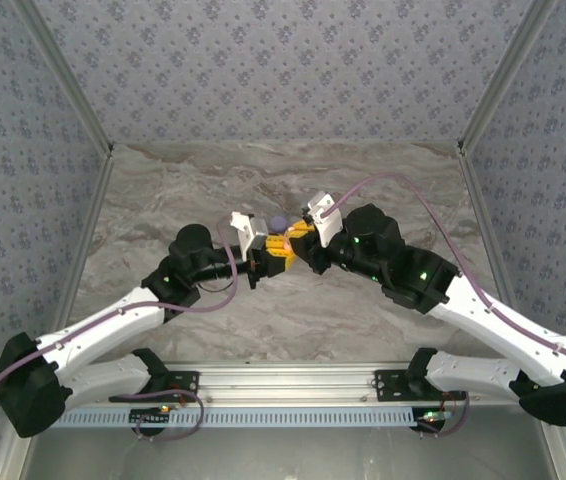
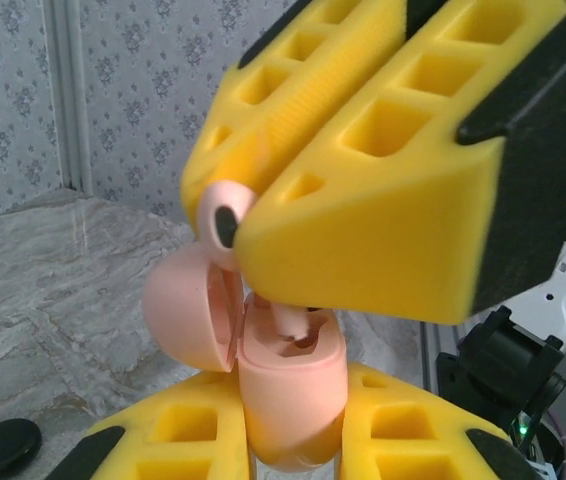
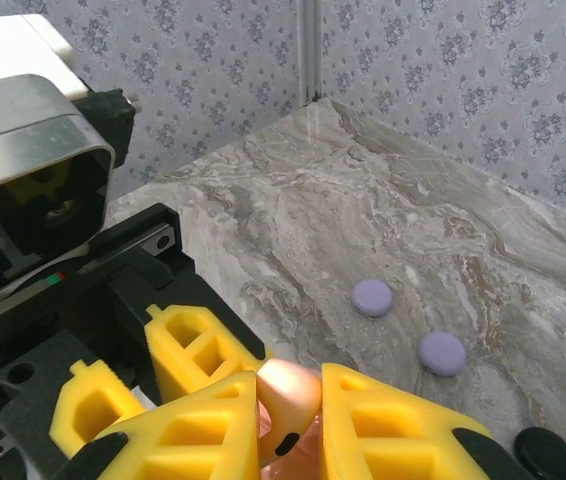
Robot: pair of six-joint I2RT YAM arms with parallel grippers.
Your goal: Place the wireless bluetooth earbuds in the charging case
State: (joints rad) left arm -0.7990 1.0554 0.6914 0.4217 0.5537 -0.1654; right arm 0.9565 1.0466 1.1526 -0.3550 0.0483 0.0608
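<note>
The right claw point(image 2: 241, 215) is clamped tight on a pinkish earbud point(image 2: 225, 222), whose dark-tipped head pokes out between the yellow fingers. It hangs just above the open mouth of the charging case point(image 2: 298, 390). The left claw point(image 2: 293, 440) grips that case from the side and holds it upright, with the lid point(image 2: 185, 310) swung open to one side. The two meet in the air over the middle of the table point(image 1: 163, 190), well away from every edge. Something pink stands in the case's well, and I can't tell whether it is this bud's stem or another bud already seated.

I'd say the step in hand is the insertion itself. The next move calls for a small, straight lowering with the stem lined up on its socket and the case held steady, and only then a release. Lilac discs point(image 3: 372, 297) and a black disc point(image 3: 546, 452) lie flat on the table, apart from the claws.
</note>
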